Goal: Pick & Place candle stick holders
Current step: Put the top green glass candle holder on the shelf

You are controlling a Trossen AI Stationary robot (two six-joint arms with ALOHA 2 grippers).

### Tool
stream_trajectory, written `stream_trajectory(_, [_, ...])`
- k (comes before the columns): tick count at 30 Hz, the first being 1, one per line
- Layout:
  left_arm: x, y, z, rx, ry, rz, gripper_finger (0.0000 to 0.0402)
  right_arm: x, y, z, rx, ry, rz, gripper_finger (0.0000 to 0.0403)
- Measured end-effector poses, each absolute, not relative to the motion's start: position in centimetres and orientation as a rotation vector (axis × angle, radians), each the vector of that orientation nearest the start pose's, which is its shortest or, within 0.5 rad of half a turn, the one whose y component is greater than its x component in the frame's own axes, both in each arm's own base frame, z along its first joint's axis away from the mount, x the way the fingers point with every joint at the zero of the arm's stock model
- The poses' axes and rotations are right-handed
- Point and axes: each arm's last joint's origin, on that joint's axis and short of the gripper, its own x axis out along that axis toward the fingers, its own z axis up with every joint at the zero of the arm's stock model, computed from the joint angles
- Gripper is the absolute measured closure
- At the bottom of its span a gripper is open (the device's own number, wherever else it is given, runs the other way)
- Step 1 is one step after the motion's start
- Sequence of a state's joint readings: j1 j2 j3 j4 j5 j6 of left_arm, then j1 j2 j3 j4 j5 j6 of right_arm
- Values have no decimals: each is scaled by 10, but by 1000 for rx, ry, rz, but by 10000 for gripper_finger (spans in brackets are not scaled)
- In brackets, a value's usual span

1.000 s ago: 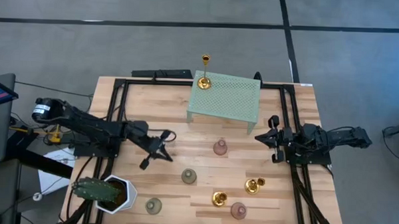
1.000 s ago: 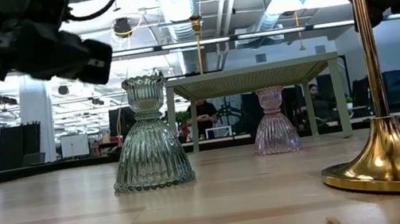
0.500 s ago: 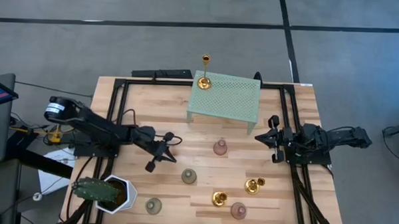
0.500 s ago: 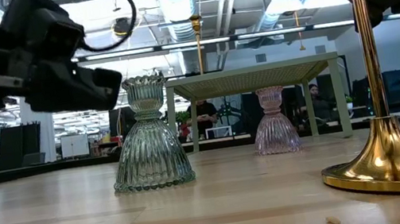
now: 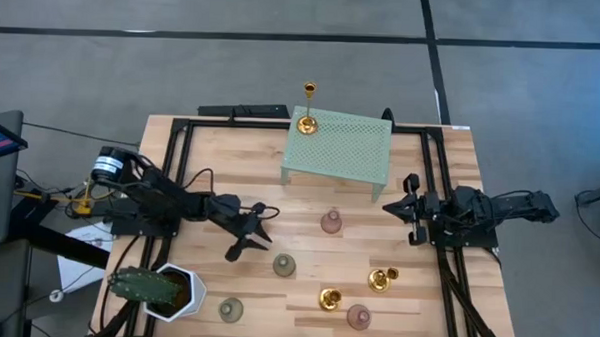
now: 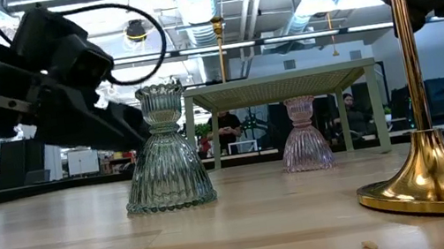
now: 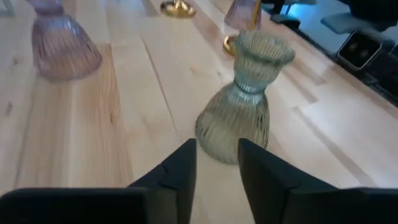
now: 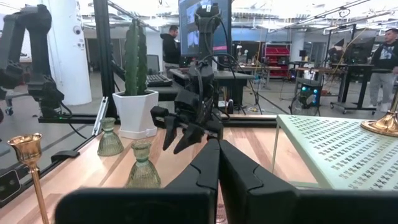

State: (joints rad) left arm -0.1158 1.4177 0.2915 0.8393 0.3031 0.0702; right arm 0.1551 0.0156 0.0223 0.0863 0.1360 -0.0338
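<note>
Reaching across the table (image 5: 231, 146) with my left end effector (image 5: 255, 231), I had its two fingers spread apart and nothing between them, aimed at the pale green holder (image 5: 284, 265) near the middle of the boards. In my left wrist view that ribbed glass bell (image 7: 239, 102) stood upright just ahead of my fingertips (image 7: 183, 158), not yet touched. I judged this to be the approach step for picking that holder: the next move called for easing forward and down so the fingers straddled its narrow neck, then closing gently, since the glass looked slippery and apt to tip. My right end effector (image 5: 404, 204) waited at the right edge of the table, fingers pressed together on nothing. One tall gold holder (image 5: 307, 109) stood on a corner of the mint-green stand (image 5: 341, 150). On the table lay a pinkish holder (image 5: 330, 223), two tall gold ones (image 5: 378, 280) (image 5: 328, 299), another pinkish one (image 5: 358, 316) and a second pale green one (image 5: 231, 308) beside the cactus pot (image 5: 166, 289).
</note>
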Motion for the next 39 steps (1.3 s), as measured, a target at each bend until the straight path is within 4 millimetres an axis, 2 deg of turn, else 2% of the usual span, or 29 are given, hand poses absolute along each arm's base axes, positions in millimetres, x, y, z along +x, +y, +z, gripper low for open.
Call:
stream_trajectory(9, [241, -38, 145, 56, 248, -454, 188, 96, 11, 177, -22, -85, 18, 403])
stream_trajectory(14, [243, -52, 147, 183, 196, -550, 149, 96, 11, 178, -21, -87, 18, 403])
stream_trajectory(18, [241, -65, 144, 336, 162, -610, 140, 96, 11, 178, -21, -88, 18, 403])
stream_trajectory(23, [242, -64, 145, 378, 165, -496, 139, 96, 11, 178, -21, -89, 18, 403])
stream_trajectory(29, [249, -59, 151, 300, 156, -450, 129, 96, 11, 178, -14, -96, 18, 403])
stream_trajectory(34, [254, -67, 161, 262, 110, -566, 105, 96, 11, 178, -12, -96, 17, 403])
stream_trajectory(39, [261, -68, 155, 238, 144, -552, 76, 96, 11, 178, -12, -96, 18, 403])
